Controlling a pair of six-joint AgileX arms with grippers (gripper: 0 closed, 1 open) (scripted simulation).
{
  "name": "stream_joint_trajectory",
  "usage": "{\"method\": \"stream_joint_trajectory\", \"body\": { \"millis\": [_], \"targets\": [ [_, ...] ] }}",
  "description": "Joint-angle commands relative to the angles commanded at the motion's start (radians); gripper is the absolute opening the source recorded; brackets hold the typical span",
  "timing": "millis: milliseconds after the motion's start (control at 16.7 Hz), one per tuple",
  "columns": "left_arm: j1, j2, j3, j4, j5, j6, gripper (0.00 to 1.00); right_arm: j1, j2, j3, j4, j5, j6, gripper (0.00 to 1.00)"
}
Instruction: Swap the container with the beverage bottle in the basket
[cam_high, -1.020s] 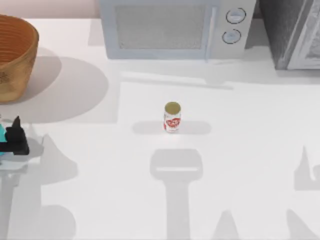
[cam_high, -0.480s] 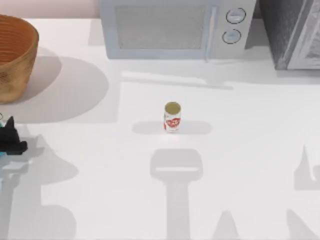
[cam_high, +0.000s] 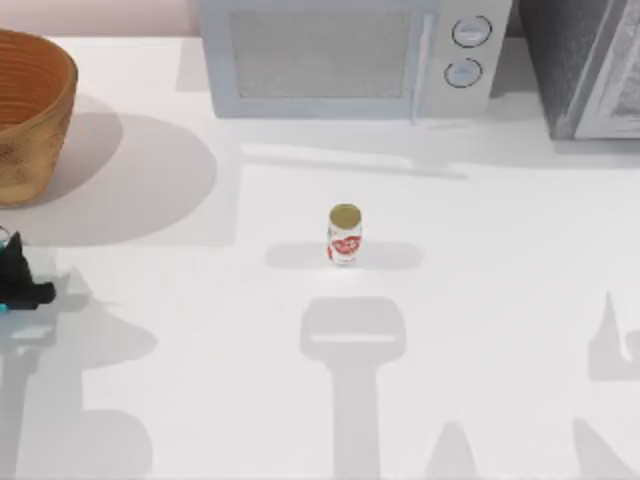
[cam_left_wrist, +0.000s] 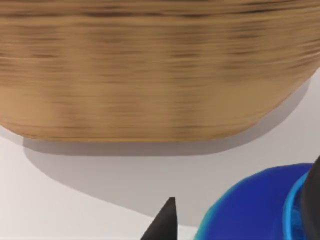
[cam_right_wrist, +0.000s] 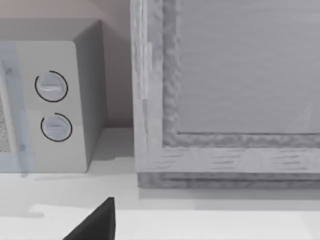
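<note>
My left gripper (cam_high: 18, 275) at top view's left edge, holding a blue bottle (cam_left_wrist: 255, 205), just below the basket (cam_high: 30, 110) in the upper-left corner. Red-and-white can (cam_high: 344, 236) upright mid-table. Right gripper's opening: cannot tell.

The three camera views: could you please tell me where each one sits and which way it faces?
Top view: above the table, looking down on the can, basket, microwave; left hand at the left edge.
Left wrist view: faces the basket wall; a fingertip and a blue object show.
Right wrist view: faces the grey framed box, microwave at the left edge, shared with top; fingertip.
</note>
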Motion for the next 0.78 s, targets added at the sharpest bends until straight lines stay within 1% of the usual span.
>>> {"method": "stream_joint_trajectory", "body": {
  "millis": [540,660,780],
  "targets": [
    [0.000,-0.001,-0.001,-0.001,0.000,0.002,0.00,0.000,0.000,0.000,0.000,0.000,0.000,1.00],
    [-0.032,-0.018,0.003,-0.031,0.018,0.005,0.00,0.000,0.000,0.000,0.000,0.000,0.000,1.00],
    [-0.104,-0.052,0.023,-0.099,0.045,0.007,0.00,0.000,0.000,0.000,0.000,0.000,0.000,1.00]
  ]
}}
